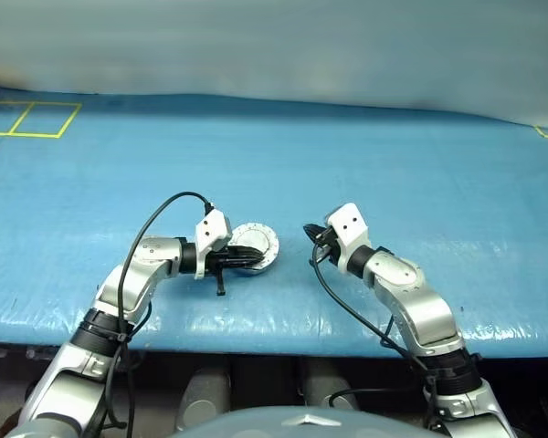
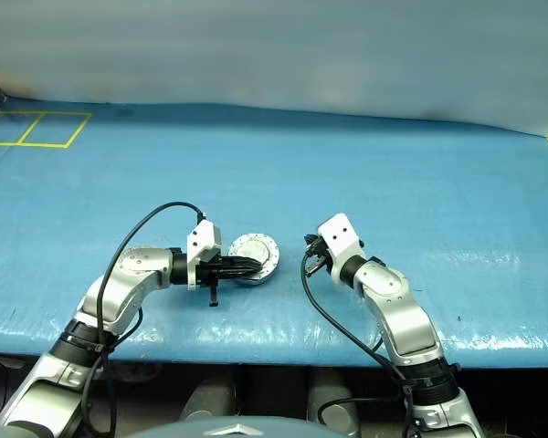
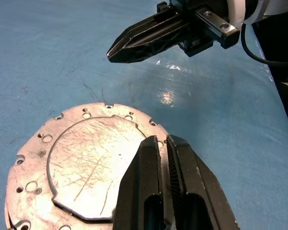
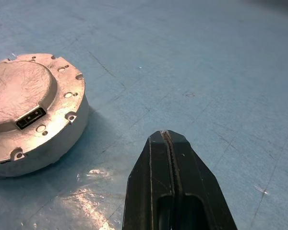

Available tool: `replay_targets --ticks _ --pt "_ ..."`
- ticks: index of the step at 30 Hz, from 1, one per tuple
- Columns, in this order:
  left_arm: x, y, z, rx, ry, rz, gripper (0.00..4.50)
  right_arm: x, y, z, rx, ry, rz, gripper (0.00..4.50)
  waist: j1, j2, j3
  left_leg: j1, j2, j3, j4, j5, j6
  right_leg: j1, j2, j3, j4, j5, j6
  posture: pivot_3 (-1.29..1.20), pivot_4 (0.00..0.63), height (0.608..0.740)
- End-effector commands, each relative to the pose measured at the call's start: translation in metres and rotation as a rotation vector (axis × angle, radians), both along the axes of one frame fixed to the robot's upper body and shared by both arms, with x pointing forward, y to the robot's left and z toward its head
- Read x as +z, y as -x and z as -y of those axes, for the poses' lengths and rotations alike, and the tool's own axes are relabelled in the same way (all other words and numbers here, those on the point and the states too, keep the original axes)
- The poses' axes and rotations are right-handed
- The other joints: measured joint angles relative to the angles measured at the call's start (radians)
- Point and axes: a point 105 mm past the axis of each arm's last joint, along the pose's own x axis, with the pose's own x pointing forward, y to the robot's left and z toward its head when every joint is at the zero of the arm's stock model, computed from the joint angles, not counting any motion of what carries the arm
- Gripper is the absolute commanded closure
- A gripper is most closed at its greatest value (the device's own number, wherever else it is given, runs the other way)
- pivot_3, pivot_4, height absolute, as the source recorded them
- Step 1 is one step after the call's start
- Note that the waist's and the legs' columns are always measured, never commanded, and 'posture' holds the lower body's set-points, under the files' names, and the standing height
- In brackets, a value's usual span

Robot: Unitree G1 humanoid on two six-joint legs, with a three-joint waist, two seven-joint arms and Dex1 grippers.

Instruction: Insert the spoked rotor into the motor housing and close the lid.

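With its lid (image 3: 93, 163) down, the motor housing (image 4: 36, 112) lies on the blue bench (image 1: 393, 155) between the two hands.
Closed, it forms a round silver-grey drum; the scratched raised top is ringed by small holes and carries a dark rectangular socket. Left hand (image 3: 163, 143), fingers pressed almost together and pinching nothing, hangs over the lid's edge. Right hand (image 4: 167, 136), fingers pressed together, sits just beside the housing, apart from it.

The closed motor housing (image 1: 254, 247) sits near the front edge of the blue table (image 1: 347, 164), with the left gripper (image 1: 248, 256) lying over its lid (image 3: 91, 163). The right gripper (image 1: 310, 234), fingers pressed together, hangs just to its right, narrowing that gap. The far side and both outer flanks lie bare.
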Motion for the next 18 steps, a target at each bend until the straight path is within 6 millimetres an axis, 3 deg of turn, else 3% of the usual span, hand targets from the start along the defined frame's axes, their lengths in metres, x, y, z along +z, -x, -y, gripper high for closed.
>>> replay_targets --ticks 1,6,10,15,18 --pt "-0.006 0.000 -0.005 0.075 0.056 -0.014 4.18 0.019 0.001 -0.010 0.054 -0.072 0.068 4.50 -0.001 0.000 0.000 0.000 0.000 0.000 0.000 0.000 0.000 0.000 0.000 0.000 0.000 0.000 0.000 0.00 0.150 0.740" --pt "0.027 -0.007 -0.007 0.177 0.271 0.107 4.18 0.024 0.004 -0.023 0.119 -0.132 0.083 4.50 0.003 -0.001 0.000 -0.001 0.000 0.000 0.000 0.000 0.000 -0.001 0.000 0.000 0.000 0.000 0.000 0.00 0.150 0.740" --pt "0.047 0.003 -0.013 0.162 0.382 0.164 4.18 0.031 0.006 -0.034 0.174 -0.180 0.096 4.50 0.000 -0.001 0.001 -0.001 0.000 0.000 0.000 0.000 0.000 -0.002 0.000 0.000 0.000 0.000 0.000 0.00 0.150 0.740" --pt "0.053 0.014 -0.029 0.176 0.433 0.167 4.18 0.028 0.007 -0.048 0.243 -0.191 0.071 4.50 -0.001 -0.001 0.001 -0.001 0.000 0.000 0.000 0.000 0.000 -0.002 0.000 0.000 0.000 0.000 0.000 0.00 0.150 0.740" --pt "0.048 0.015 -0.042 0.234 0.413 0.166 4.21 0.024 0.008 -0.056 0.290 -0.194 0.037 3.91 0.000 -0.001 0.001 -0.001 0.000 0.000 0.000 0.000 0.000 -0.002 0.000 0.000 0.000 0.000 0.000 0.00 0.150 0.740"
